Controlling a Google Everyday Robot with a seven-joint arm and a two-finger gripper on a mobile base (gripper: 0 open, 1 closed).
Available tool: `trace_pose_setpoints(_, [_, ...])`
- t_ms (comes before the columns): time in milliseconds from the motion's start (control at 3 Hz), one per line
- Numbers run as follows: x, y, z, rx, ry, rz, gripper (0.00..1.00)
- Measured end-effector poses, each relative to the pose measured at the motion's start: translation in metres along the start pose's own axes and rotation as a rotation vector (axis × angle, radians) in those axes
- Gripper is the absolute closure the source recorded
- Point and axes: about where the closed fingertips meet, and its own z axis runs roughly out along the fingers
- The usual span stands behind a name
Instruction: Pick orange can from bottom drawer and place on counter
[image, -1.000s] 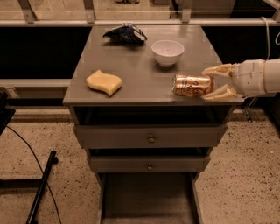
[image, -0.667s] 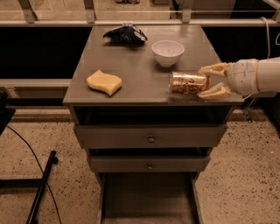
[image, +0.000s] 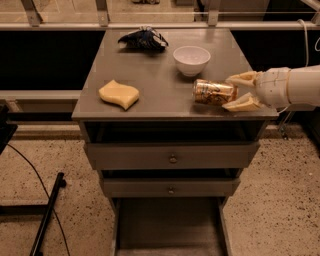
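Observation:
The orange can lies on its side at the right front of the counter, just in front of the white bowl. My gripper reaches in from the right. Its two cream fingers sit above and below the can's right end, opening. The can is level with the counter top; I cannot tell if it rests on it. The bottom drawer is pulled out at the foot of the cabinet and looks bare inside.
A white bowl stands behind the can. A yellow wavy sponge lies at the left front and a dark crumpled bag at the back. Two shallower drawers with knobs are shut. A black stand leg and cable lie on the floor at left.
The gripper and the can have moved a little to the left and slightly farther back over the counter. Nothing else moved.

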Motion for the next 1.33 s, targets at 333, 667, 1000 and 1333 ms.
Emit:
trace_pose_setpoints(333, [-0.0013, 0.001, 0.0026, -0.005, -0.005, -0.001, 0.35])
trace_pose_setpoints(667, [-0.0023, 0.0018, 0.0051, -0.008, -0.007, -0.001, 0.12])
trace_pose_setpoints(1000, [-0.0031, 0.0026, 0.0073, -0.012, -0.01, -0.001, 0.0])
trace_pose_setpoints(1333, [-0.0009, 0.0049, 0.008, -0.028, -0.004, -0.005, 0.0])
